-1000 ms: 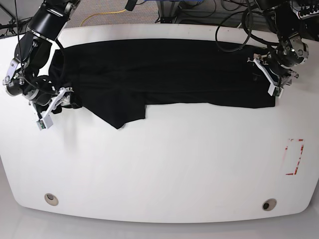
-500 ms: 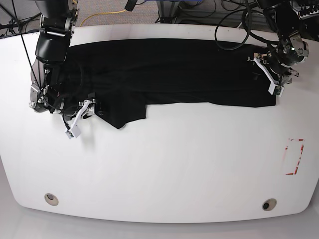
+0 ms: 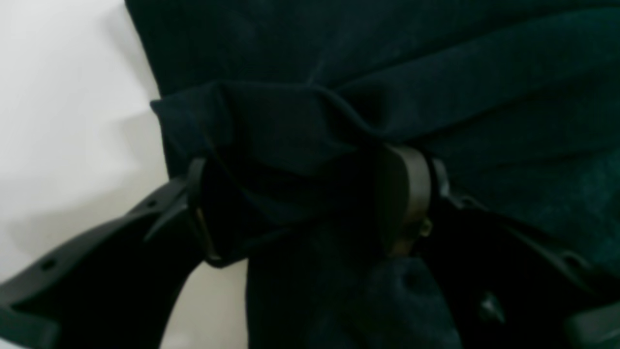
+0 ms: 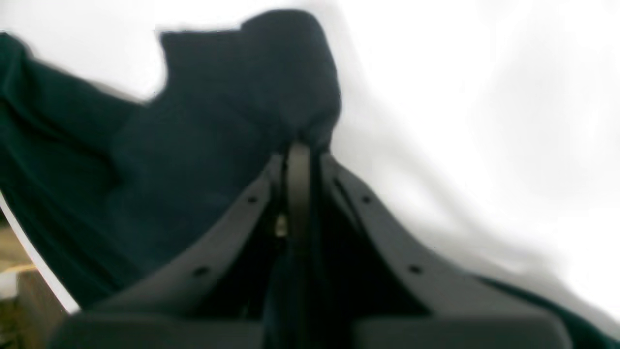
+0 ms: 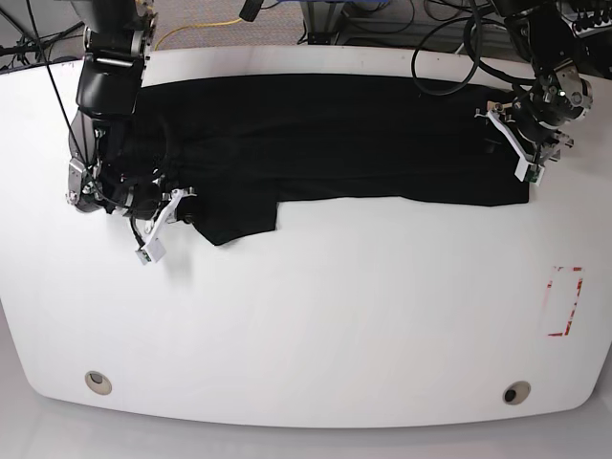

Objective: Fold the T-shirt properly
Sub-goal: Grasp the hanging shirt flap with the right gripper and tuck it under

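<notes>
Robotics lab setting: a white bench [image 5: 316, 325] with rounded corners, red tape marks [image 5: 564, 301] on its surface, loose cables [image 5: 440, 38] and carpeted floor [image 5: 206, 24] behind it.

The black T-shirt [image 5: 335, 139] lies spread across the white table [image 5: 335, 325].

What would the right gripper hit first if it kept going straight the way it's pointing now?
Its own load: the right gripper is shut on a fold of the T-shirt, which bunches just past the tips. Beyond looks like bare white table, though blur hides depth.
</notes>
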Robot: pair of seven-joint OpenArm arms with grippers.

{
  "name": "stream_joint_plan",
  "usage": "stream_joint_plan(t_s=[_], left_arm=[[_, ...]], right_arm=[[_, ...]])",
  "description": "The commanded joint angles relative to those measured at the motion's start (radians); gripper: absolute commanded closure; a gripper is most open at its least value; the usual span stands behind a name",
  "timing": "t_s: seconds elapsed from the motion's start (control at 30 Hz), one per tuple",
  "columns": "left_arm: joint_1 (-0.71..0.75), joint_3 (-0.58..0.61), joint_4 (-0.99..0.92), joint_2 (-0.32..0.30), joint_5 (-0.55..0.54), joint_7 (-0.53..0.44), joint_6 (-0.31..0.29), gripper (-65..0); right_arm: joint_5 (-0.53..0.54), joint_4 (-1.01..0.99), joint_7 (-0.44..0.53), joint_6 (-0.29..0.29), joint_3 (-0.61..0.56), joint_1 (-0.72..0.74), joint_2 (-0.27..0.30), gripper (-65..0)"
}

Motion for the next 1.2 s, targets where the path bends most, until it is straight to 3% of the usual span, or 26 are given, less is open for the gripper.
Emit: stream_joint_plan(t_s=[0.0,0.27,0.57,0.9,1.0,1.17], left_arm=[[0.002,-0.003,0.01,-0.01,0.015,0.018,0.002,-39.2],[0.002,0.0,0.007,-0.015,0.017,0.018,0.002,-39.2],[0.002,0.0,0.007,-0.013,0.061,0.018,0.002,-39.2],[0.002,0.001,0.007,-0.016,0.084,0.018,0.002,-39.2],[0.004,-0.003,0.007,-0.016,0.084,0.018,0.002,-39.2],[0.004,-0.003,0.007,-0.016,0.084,0.018,0.002,-39.2]], right_arm=[[0.021,0.128,-0.007,0.003,0.036,-0.001,0.02,-0.3],[0.024,0.404,-0.168,0.003,0.171,-0.133,-0.018,0.0],[0.192,0.575,-0.179,0.003,0.238,-0.362,-0.018,0.0],[0.194,0.57,-0.174,0.003,0.349,-0.489,-0.021,-2.2],[0.191,0.516,-0.174,0.003,0.403,-0.492,-0.015,-10.0],[0.191,0.44,-0.173,0.003,0.521,-0.49,-0.005,-35.0]])
